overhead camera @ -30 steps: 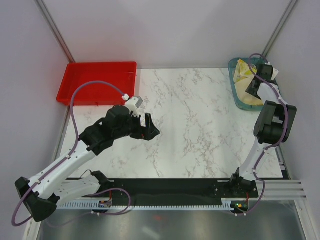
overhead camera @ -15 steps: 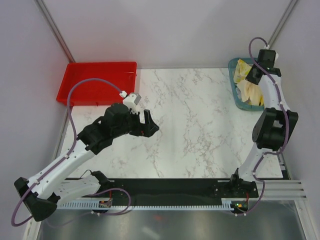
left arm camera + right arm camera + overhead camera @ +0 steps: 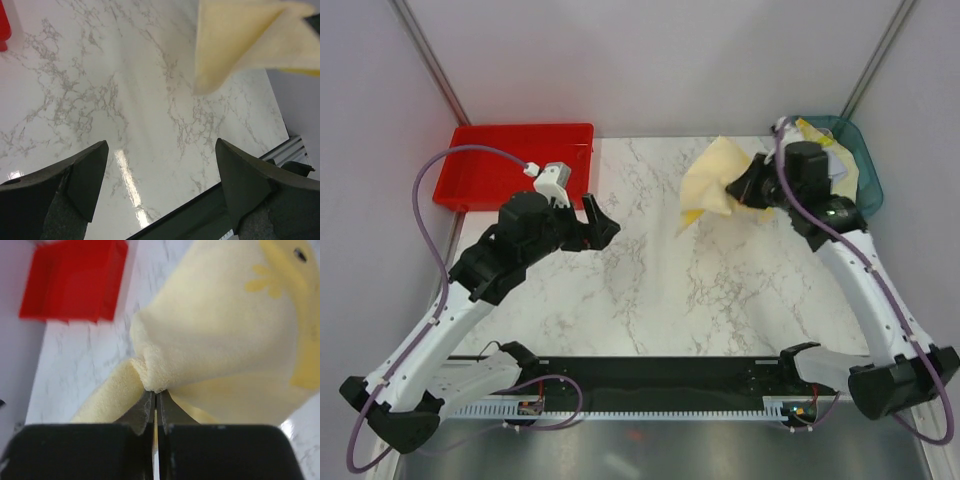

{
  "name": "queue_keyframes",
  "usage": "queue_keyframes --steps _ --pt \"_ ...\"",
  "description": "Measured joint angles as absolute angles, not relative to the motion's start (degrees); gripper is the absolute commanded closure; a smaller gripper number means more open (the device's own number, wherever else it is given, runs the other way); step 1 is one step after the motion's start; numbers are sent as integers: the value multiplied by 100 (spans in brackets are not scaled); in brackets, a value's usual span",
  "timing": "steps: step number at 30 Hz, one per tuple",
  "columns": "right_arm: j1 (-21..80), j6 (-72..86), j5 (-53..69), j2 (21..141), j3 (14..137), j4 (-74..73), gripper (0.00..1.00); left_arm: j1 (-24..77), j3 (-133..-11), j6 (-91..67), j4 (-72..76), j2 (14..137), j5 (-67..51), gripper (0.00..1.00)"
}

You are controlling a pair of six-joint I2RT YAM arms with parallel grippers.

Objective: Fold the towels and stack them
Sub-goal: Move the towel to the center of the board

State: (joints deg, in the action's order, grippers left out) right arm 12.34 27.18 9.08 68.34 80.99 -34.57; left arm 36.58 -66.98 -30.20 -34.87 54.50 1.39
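Over the back part of the worktop, just right of the middle, the right gripper (image 3: 155, 402) pinches a cream-yellow towel (image 3: 215, 330) tight in the air. The left gripper (image 3: 160, 155) is wide open, holding nothing.

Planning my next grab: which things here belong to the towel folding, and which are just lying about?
Job: soft cream-yellow towel pinched in the right tool; more cloths in the teal plastic basket; open left tool.
Lying about: red plastic tray; white marble-pattern table.

Cropped towel (image 3: 235, 45), half-covered basket (image 3: 868, 175)
Left wrist: towel runs off at one o'clock; overhead, right arm (image 3: 860, 270) blocks the basket's nine-o'clock side.
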Motion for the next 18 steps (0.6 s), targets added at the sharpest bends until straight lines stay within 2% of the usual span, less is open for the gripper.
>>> queue_keyframes --steps 7,8,9,10,12,13,16,18 --pt "2252 2917 1243 7225 4744 -3044 100 3409 -5568 -3334 -3524 5308 -54 6" --pt "2268 2928 1225 7225 4401 -3120 97 3409 -5341 -3387 -3516 5315 -110 8" --pt "2265 2939 1188 7225 4176 -3168 89 3409 -5170 -3433 -3511 5334 -180 9" --pt "2265 2956 1116 7225 4060 -3208 72 3409 -4976 -3485 -3487 5374 -272 9" --pt "2265 2991 888 7216 4016 -3216 57 3409 -4646 -3575 -3369 5500 -454 11" --pt "2265 2978 768 7192 4036 -3216 46 3409 -4508 -3623 -3293 5616 -526 12" --pt "2290 2963 429 7137 4224 -3437 44 3409 -4305 -3667 -3026 6014 -685 13" --pt "2377 2969 204 7100 4401 -3590 50 3409 -4298 -3667 -2770 6320 -768 14"
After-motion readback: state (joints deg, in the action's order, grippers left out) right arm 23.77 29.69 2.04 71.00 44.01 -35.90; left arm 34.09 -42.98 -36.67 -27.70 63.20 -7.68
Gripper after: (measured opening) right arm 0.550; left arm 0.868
